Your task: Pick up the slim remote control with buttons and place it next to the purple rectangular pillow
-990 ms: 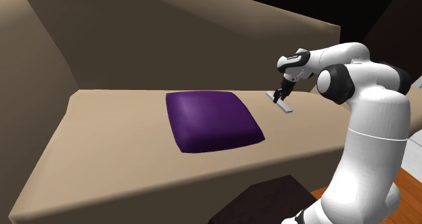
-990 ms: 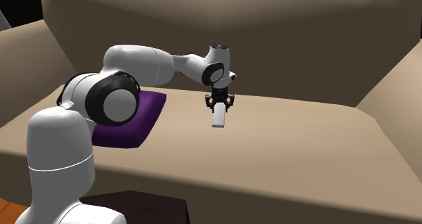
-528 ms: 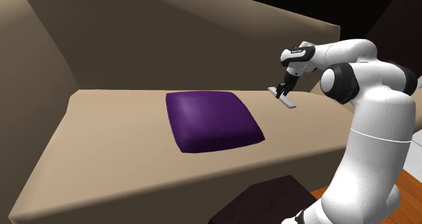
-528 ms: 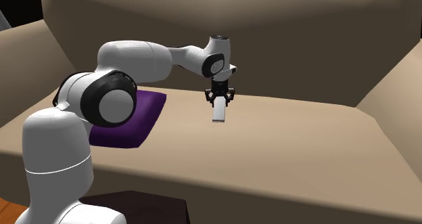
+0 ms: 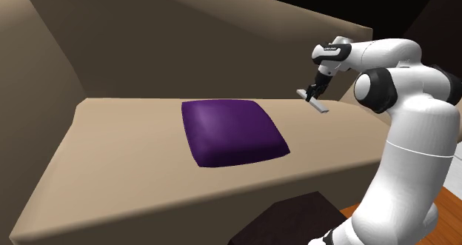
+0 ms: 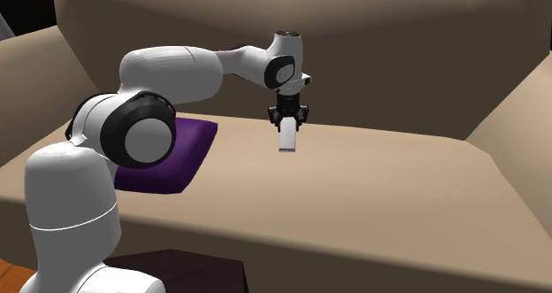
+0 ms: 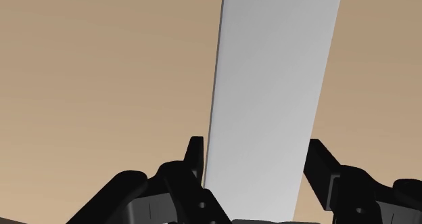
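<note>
Wrist view has the claw clenched on the slim remote control: the two black fingers press its long edges from either side, and the remote runs straight out from between them over a tan surface. Its face is drawn plain pale grey, flat and even from edge to edge. From the shoulder view the claw points down from the end of the white arm, with the remote slanting out just under the fingertips and seemingly clear of the tan sofa seat. A small light marking on the black hand above the claw is too small to read. The purple pillow lies flat on the seat, well apart from the claw, toward the shoulder view's left of it. Across in the second exterior view the remote hangs directly below the claw, and the pillow sits beyond the arm's elbow, to the left of the claw and lower, on the seat.
</note>
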